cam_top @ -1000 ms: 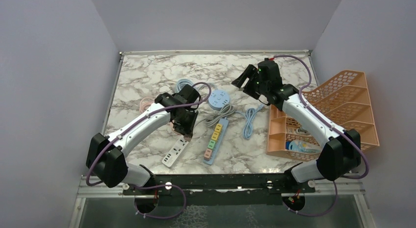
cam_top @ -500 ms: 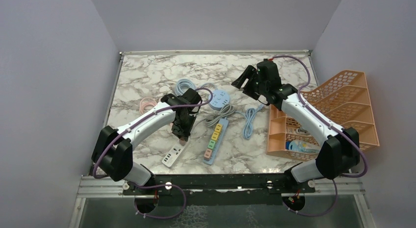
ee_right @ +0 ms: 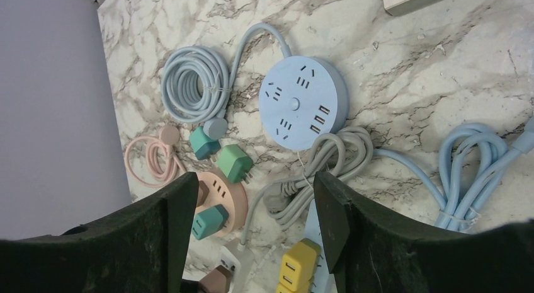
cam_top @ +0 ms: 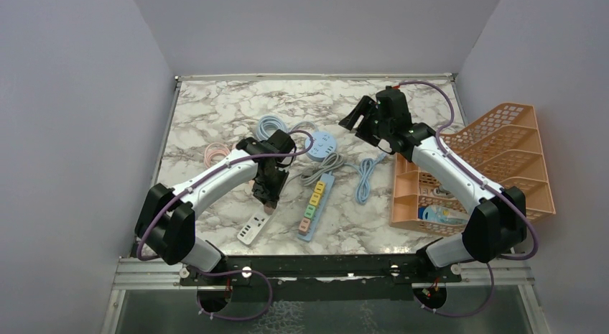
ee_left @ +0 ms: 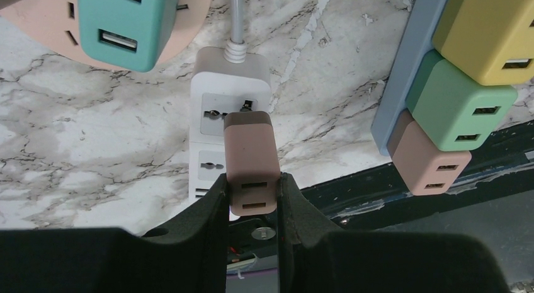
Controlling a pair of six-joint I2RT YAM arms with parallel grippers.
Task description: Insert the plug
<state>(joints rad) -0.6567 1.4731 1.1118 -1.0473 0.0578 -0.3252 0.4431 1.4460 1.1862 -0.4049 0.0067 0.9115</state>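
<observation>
My left claw (ee_left: pixel 253 183) clamped on the pink plug (ee_left: pixel 250 148), centre of the wrist view, its front end over the top socket of the white strip (ee_left: pixel 217 75); my right claw (ee_right: pixel 252 179) hangs spread wide near the round blue strip (ee_right: pixel 302 101), upper centre of the top view.

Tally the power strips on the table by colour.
Blue: 2 (round blue strip, long blue strip)
Pink: 1 (round pink strip)
White: 1 (white strip)
Total: 4
</observation>
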